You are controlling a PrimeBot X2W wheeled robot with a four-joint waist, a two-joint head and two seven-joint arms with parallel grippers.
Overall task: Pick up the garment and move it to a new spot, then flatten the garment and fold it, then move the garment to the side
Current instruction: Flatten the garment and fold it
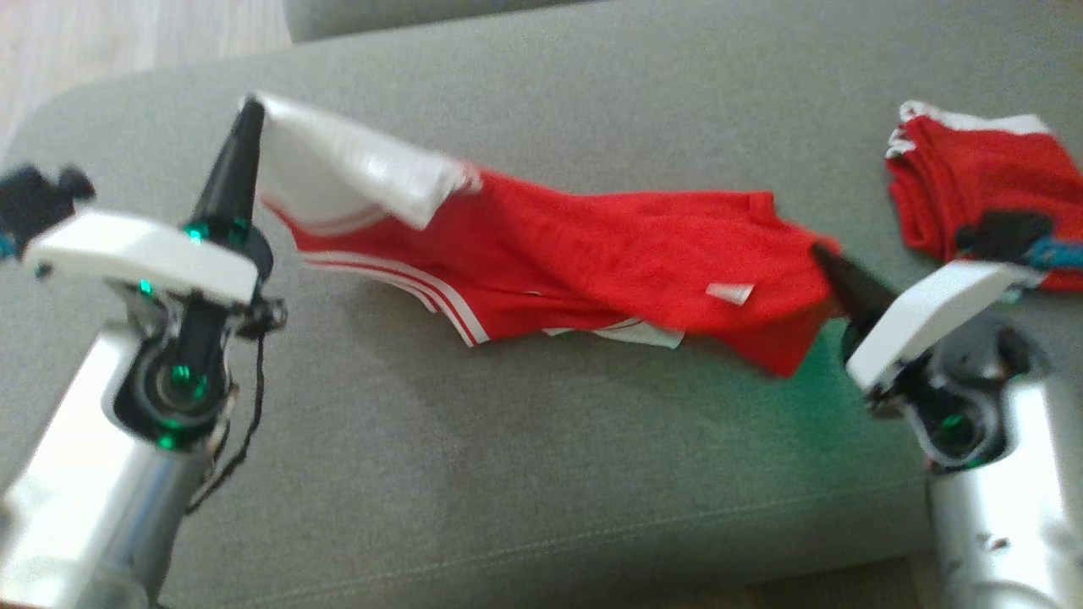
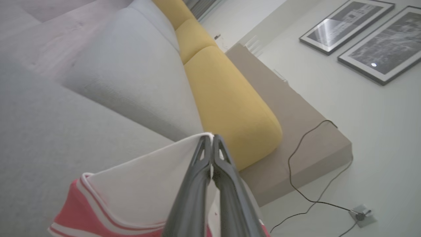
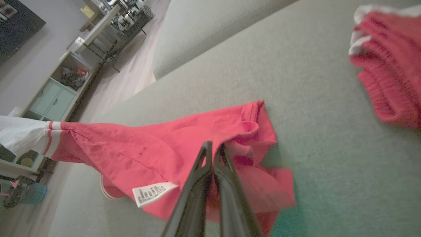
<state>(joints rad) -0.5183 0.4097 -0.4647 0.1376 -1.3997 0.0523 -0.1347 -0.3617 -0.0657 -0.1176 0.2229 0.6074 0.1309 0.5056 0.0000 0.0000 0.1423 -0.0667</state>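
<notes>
On the grey sofa seat (image 1: 541,474) the red-and-white shirt (image 1: 592,254) is stretched out, partly lifted. A folded red garment (image 1: 973,186) lies apart at its right. The left hand (image 1: 250,108) pinches the white sleeve; the right hand (image 1: 821,252) pinches the red end.

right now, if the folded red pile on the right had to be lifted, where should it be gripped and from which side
Probably the stacked fold edges on the left side of the folded red pile, coming in low from the left across the sofa. The layers seem to end together there, so one pinch could catch them all.
</notes>
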